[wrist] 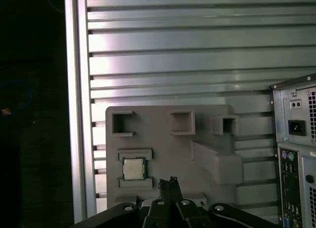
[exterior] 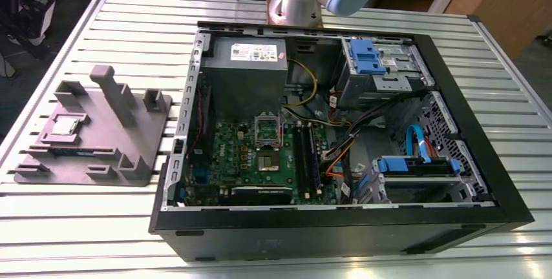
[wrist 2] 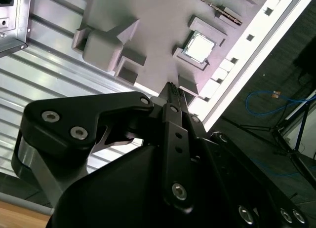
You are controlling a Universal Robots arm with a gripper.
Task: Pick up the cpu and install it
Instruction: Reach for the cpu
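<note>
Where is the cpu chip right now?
The cpu sits in a pocket of the grey tray, at the exterior view's left, beside the computer case.

no legible text; power supply label (exterior: pixel 250 51) unreadable

On slatted aluminium table (exterior: pixel 86 227): grey plastic tray (exterior: pixel 138 138) lying flat toward the exterior view's left, open black computer case (exterior: pixel 328 227) lying on its side just beside it toward the right, narrow strip of bare slats between, both resting directly on the ribs.
</note>
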